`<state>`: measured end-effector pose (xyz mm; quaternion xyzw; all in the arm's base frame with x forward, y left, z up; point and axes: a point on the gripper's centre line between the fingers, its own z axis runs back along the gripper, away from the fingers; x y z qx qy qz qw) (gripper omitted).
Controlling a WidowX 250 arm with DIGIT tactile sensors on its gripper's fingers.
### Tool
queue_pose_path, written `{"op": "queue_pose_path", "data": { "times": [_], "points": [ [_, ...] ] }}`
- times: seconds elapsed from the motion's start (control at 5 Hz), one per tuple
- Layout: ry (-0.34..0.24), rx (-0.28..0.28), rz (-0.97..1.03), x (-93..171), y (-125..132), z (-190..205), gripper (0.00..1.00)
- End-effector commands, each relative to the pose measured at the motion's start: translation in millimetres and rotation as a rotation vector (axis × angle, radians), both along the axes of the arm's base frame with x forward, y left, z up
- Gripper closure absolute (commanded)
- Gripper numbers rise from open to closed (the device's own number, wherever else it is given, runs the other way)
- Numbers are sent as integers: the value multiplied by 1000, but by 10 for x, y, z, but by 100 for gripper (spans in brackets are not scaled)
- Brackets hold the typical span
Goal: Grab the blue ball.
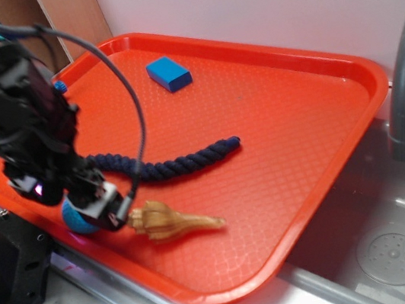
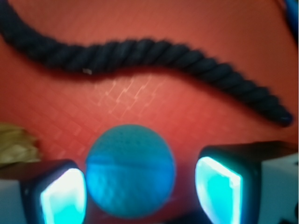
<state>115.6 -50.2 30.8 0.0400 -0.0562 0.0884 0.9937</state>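
Blue ball (image 2: 130, 171) sits between my gripper's (image 2: 140, 193) spread fingers, unclamped, so I can close squarely.

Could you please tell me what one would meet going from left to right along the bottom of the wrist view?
Seashell at the left edge → left finger pad → blue ball → right finger pad. The dark rope spans the whole width above them, so it has no place in the order.
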Motion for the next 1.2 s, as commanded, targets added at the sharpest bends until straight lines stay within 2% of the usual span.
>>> {"op": "queue_pose_path", "data": {
  "times": [0.0, 0.2, 0.4, 0.8, 1.0],
  "points": [
    [3, -47, -51, 153, -30, -156, 100],
    [9, -50, -27, 149, -5, -106, 100],
    [63, -79, -25, 220, 2, 139, 100],
    [109, -128, 11, 553, -16, 986, 100],
    [64, -163, 37, 681, 80, 1495, 100]
  ]
}}
